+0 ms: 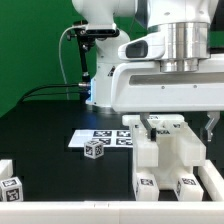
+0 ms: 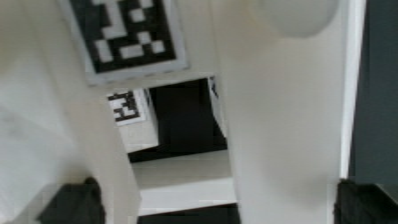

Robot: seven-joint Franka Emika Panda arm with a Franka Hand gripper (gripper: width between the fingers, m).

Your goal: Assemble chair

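The chair [image 1: 172, 158] is a chunky white structure of joined slabs and bars with tags, standing at the exterior view's lower right. My gripper [image 1: 177, 128] hangs right over its top, open, with one dark finger [image 1: 209, 129] down on each side of the upper parts. The wrist view is filled by the chair's white bars [image 2: 276, 110] and a large tag [image 2: 125, 35]. There my gripper [image 2: 222, 205] straddles these bars, and its dark fingertips [image 2: 71, 203] show at the two lower corners. Whether the fingers touch the bars I cannot tell.
The marker board [image 1: 100, 137] lies flat behind the chair. A small white tagged cube [image 1: 95, 150] sits in front of it. Another white tagged part [image 1: 10, 186] lies at the exterior view's lower left. The arm's base [image 1: 100, 60] stands at the back.
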